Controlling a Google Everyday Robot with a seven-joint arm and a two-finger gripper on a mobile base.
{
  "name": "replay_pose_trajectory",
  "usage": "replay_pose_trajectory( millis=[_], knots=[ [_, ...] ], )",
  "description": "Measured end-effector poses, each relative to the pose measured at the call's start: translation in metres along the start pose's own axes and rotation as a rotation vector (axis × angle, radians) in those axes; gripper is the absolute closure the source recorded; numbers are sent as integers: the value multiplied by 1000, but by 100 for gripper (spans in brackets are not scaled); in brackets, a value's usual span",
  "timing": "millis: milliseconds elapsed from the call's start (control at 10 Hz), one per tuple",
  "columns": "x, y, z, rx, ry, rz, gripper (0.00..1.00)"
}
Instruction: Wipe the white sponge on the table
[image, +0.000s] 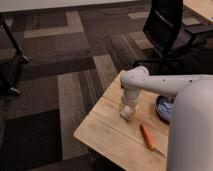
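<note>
White sponge (127, 114) resting on tabletop below gripper (127, 110), near orange stick (147, 136), to its upper left. Blue bowl (163, 107) being partly hidden by robot body, upper right of orange stick.

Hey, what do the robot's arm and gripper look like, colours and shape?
The arm is smooth glossy white, tubular, with a rounded joint; no cables or markings show. The gripper, above the white sponge on the table, is narrower and greyer.
</note>
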Motion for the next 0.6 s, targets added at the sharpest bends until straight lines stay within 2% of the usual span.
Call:
replay_pose_trajectory(
  millis=[200,400,600],
  knots=[
    [14,33,-1,-27,35,-117,97],
    [24,71,-10,-61,55,-265,97],
    [11,77,-16,-52,44,-312,97]
  ],
)
